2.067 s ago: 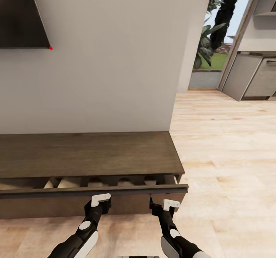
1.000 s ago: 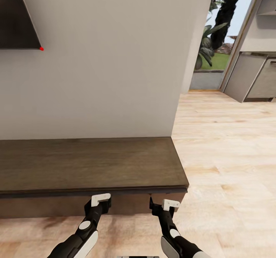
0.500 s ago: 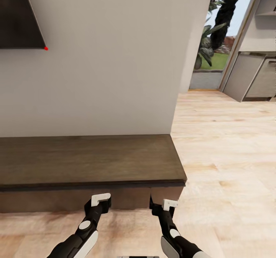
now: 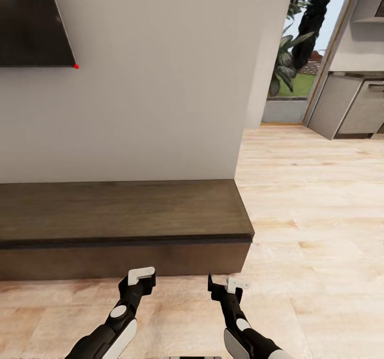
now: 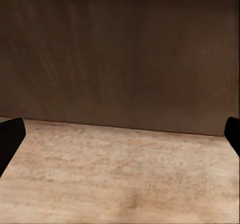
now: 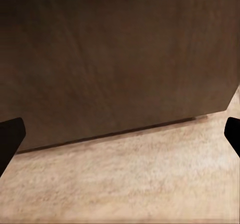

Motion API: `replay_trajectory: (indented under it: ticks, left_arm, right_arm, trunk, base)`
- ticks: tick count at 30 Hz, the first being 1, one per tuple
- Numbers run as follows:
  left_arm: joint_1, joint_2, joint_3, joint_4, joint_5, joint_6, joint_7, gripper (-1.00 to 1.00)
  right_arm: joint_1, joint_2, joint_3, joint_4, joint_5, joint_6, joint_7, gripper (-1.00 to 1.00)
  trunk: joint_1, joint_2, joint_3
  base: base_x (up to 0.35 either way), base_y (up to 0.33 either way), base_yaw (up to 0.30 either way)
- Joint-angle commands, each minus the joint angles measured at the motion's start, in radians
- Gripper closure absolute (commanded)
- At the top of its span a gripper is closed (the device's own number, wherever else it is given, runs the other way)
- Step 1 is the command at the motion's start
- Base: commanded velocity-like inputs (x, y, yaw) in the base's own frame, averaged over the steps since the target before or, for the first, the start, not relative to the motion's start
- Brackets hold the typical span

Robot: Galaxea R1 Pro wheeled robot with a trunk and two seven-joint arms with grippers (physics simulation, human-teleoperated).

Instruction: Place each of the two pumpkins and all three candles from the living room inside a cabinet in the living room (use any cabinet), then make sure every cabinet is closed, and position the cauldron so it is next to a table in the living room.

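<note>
a: cabinet [image 4: 122, 226] against the wall, drawer fronts flush, looks closed. pumpkins, candles, cauldron nowhere around here.

b: grippers?

a: left gripper [image 4: 140, 277] and right gripper [image 4: 226, 285] spread wide, empty, just short of its front. i'd turn off slowly, arms tucked.

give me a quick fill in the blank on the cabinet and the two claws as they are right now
1. The drawer front of the cabinet is fully ____.
2. The left claw and the right claw are both ____ and hold nothing.
3. Both claws hang over the wooden ____, short of the cabinet's front.
4. Beyond the cabinet's right end, grey kitchen units stand to the ____ of the head view.

Missing words: closed; open; floor; right
</note>
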Motion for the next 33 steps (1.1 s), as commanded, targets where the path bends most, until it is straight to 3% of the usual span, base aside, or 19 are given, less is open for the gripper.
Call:
replay_trajectory:
  ticks: [1, 7, 10, 13, 17, 22, 25, 29, 33]
  left_arm:
    - [-0.001, 0.001, -0.005, -0.012, 0.009, -0.001, 0.008, -1.0]
    - [0.001, 0.001, -0.004, -0.038, 0.015, 0.016, 0.008, -1.0]
    - [0.001, 0.002, -0.002, -0.035, 0.019, 0.029, 0.008, -1.0]
    - [0.001, 0.003, 0.02, -0.03, 0.022, 0.066, 0.008, -1.0]
    - [0.001, 0.003, 0.081, -0.031, 0.022, 0.169, 0.006, -1.0]
    - [0.002, 0.004, 0.143, -0.026, 0.027, 0.262, 0.006, -1.0]
    - [0.003, 0.006, 0.154, 0.013, 0.03, 0.317, 0.004, -1.0]
    - [0.003, 0.005, 0.171, 0.079, 0.038, 0.335, -0.002, -1.0]
    - [0.003, 0.001, 0.188, 0.129, 0.044, 0.338, -0.003, -1.0]
  right_arm:
    - [-0.001, 0.0, 0.009, 0.0, -0.004, -0.003, -0.008, -1.0]
    - [-0.001, 0.0, 0.008, 0.0, -0.005, 0.002, -0.008, -1.0]
    - [-0.001, 0.001, 0.007, 0.0, -0.006, 0.033, -0.008, -1.0]
    - [-0.001, 0.001, 0.006, -0.006, -0.007, 0.101, -0.008, -1.0]
    - [-0.001, -0.001, 0.003, -0.04, -0.009, 0.218, -0.011, -1.0]
    - [-0.001, -0.007, 0.002, -0.147, -0.011, 0.402, -0.015, -1.0]
    - [0.003, -0.011, 0.003, -0.175, -0.068, 0.445, -0.016, -1.0]
    - [0.006, -0.013, 0.005, -0.177, -0.124, 0.467, -0.015, -1.0]
    - [0.007, -0.014, 0.005, -0.174, -0.144, 0.555, -0.014, -1.0]
  trunk:
    - [0.0, 0.0, -0.001]
    - [0.0, 0.0, -0.001]
    - [-0.002, 0.0, 0.011]
    - [-0.003, 0.001, 0.022]
    - [-0.005, 0.002, 0.038]
    - [-0.007, 0.003, 0.057]
    - [-0.012, 0.011, 0.068]
    - [-0.027, 0.039, 0.081]
    - [-0.043, 0.067, 0.093]
  base:
    - [-0.016, 0.0, 0.0]
    - [-0.005, 0.0, 0.0]
    - [0.0, 0.0, 0.0]
    - [0.0, 0.0, 0.0]
    - [0.0, 0.0, 0.0]
    - [0.0, 0.0, 0.0]
    - [0.0, 0.0, 0.0]
    - [0.0, 0.0, 0.0]
    - [0.0, 0.0, 0.0]
